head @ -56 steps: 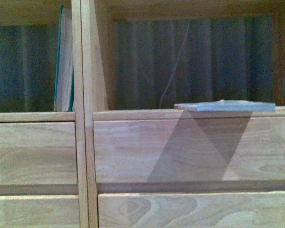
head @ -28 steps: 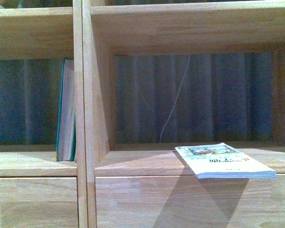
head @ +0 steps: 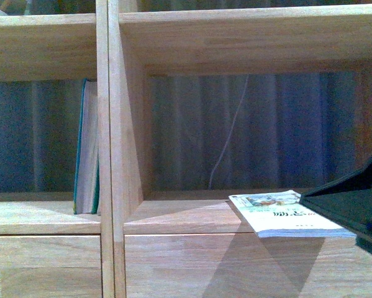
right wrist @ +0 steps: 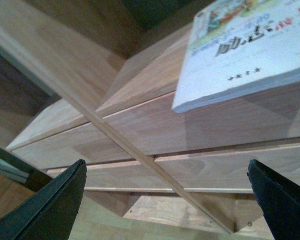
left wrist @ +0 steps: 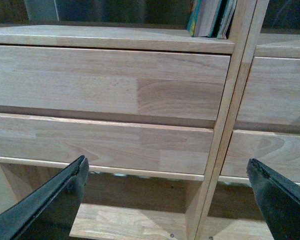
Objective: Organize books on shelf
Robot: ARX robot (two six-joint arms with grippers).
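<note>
Since half a second earlier, a dark finger (head: 347,200) of the right gripper (right wrist: 165,167) had come into the front view at the right edge. The books had not shifted.

The thin white paperback with the colourful printed cover (head: 289,214) was found lying flat and askew on the floor of the right compartment. Its near edge overhung the front lip, just beside the incoming finger. It was judged light, limp and smooth-covered, so it would likely sag if taken by one corner. The overhanging edge was judged the best hold, pinched across the thickness near the middle of that side.

Two thicker teal-green-covered books with pale page edges (head: 86,149) were seen standing upright in the left compartment, against the divider. They were judged stiffer and heavier.

All three rested in the light natural-wood shelving unit (head: 111,155).

Counts: three books and two grippers. Two compartments were partly shown in the front view. Four drawer fronts were counted in the left wrist view.

The right gripper was spread wide below the paperback, with nothing between its jaws. The left gripper (left wrist: 166,161) was likewise spread and empty, low before the drawers.
</note>
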